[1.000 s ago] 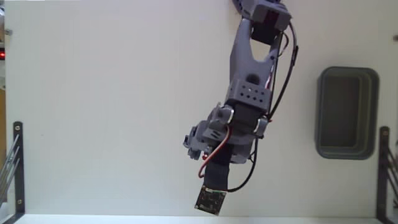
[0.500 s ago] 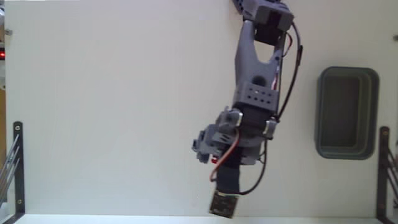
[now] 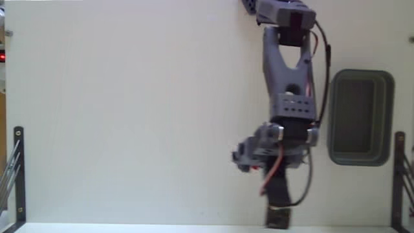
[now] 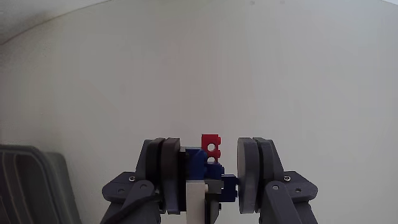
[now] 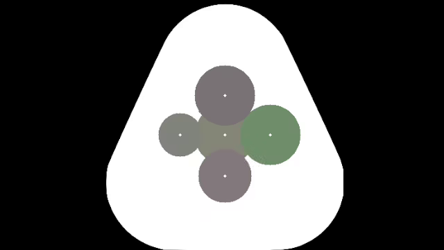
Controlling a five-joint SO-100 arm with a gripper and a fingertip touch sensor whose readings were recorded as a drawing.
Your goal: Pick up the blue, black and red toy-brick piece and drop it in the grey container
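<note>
- My pincer [image 4: 210, 177] is pinching the tiny toy-brick piece [image 4: 208, 163], a little clump of blue, red, white and black plastic bricks.
- In the wrist view the two round grey fingers [image 4: 166, 176] stand on each side of the bricks and press on them.
- The small red brick sits on top and sticks up above my fingers. The blue bricks are under it. A white brick is on the left side and a dark part is low down.
- One blue brick pokes out to the right and touches my right finger in that view.
- The bricks are up off the white table [image 3: 129, 116], held in my pincer.
- In the fixed view my grey arm [image 3: 288, 84] comes down from the top edge, and my pincer end is hidden under the arm near the bottom edge.
- A red wire [image 3: 270, 176] and a black wire run down along my arm.
- The dark grey plastic tray with round corners and a thick rim [image 3: 387, 116] lies on the table, just to the right of my arm in the fixed view.
- In the wrist view a corner of the grey tray [image 4: 28, 186] shows at the bottom left, beside my pincer.
- I cannot see anything inside the tray.
</note>
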